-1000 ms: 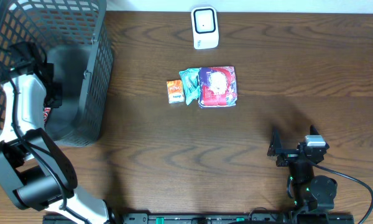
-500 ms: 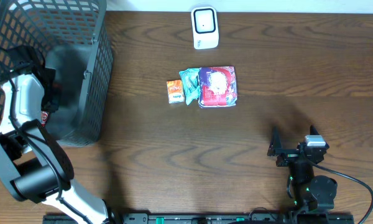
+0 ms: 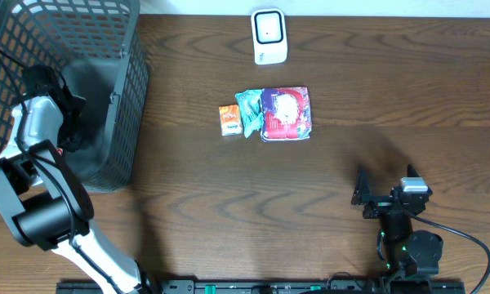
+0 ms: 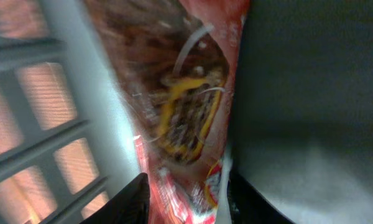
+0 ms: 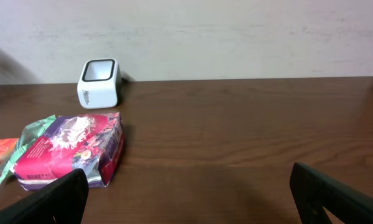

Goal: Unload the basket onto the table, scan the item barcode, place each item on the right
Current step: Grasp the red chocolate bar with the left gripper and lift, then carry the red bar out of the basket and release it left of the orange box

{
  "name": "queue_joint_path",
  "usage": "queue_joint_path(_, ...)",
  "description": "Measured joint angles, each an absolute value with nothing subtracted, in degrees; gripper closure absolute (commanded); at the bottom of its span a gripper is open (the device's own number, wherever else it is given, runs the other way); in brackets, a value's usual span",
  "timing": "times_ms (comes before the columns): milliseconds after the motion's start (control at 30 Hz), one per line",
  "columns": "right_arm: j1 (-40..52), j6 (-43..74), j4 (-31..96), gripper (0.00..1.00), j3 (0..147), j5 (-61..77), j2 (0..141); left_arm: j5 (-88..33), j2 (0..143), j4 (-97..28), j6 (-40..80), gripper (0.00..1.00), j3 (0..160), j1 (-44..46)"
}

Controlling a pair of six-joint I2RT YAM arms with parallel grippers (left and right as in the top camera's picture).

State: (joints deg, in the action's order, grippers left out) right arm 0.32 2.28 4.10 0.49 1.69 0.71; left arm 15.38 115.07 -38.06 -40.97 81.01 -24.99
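Left fingers [image 4: 127,202] are closing on the lower end of a red packet [image 4: 186,112] — its crinkled edge fills the gap between the two dark tips in the left wrist view, though that picture is blurred. Brown and yellow print covers the packet's face, and the packet runs up and away from the tips. Just beside it on one side are the grey bars of the basket [image 4: 74,62] wall, with brown counter showing through the gaps. On the other side is the basket's dark inner surface. From overhead, the left arm [image 3: 41,122] is bent over the rim and down into the basket [image 3: 106,49], which stands well to the left of the scanner [image 3: 269,37]. So the packet is inside the basket, well apart from the scanner.

Right fingers [image 5: 50,199] stand wide apart, one tip at each lower corner of the right wrist view, with bare counter [image 5: 224,168] between them. They are held up over the counter, well apart from the scanner, nearer the robot and to the scanner's right. Between them and the scanner three things lie in a touching row, near the scanner and on the robot's side of it: a purple-red bag [image 3: 286,114], a green pouch [image 3: 249,110] to its left, and a small orange box [image 3: 229,120] at the left end. Beyond them the white scanner — a dark window in its top face — stands in front of a pale wall [image 5: 236,31].
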Motion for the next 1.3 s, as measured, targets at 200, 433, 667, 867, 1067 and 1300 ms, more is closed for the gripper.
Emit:
queue_joint_path(200,0.3,2.3,4.1,0.01,0.5,1.7,0.7,16.5,115.8,-37.8,-40.5,0.87,81.1,-27.3)
queue_joint_path(433,0.3,2.3,4.1,0.01,0.5,1.7,0.7,16.9,116.3,-37.6,-37.7,0.93,81.1,-28.4)
queue_joint_path(667,0.3,2.3,4.1,0.01,0.5,1.7,0.7,17.1,116.1,-37.8,-31.8,0.93,81.1,-27.6)
queue_joint_path(867,0.3,2.3,4.1,0.01,0.5,1.7,0.7,16.3,110.9,-34.7,-23.9,0.93,81.0,-22.0)
queue_joint_path(1067,0.3,2.3,4.1,0.01,0.5,1.7,0.7,15.3,96.7,-26.5,-14.1,0.93,81.1,-13.8)
queue_joint_path(1300,0.3,2.3,4.1,0.01,0.5,1.7,0.7,12.8,84.5,-20.5,-4.1,0.92,81.2,-7.3)
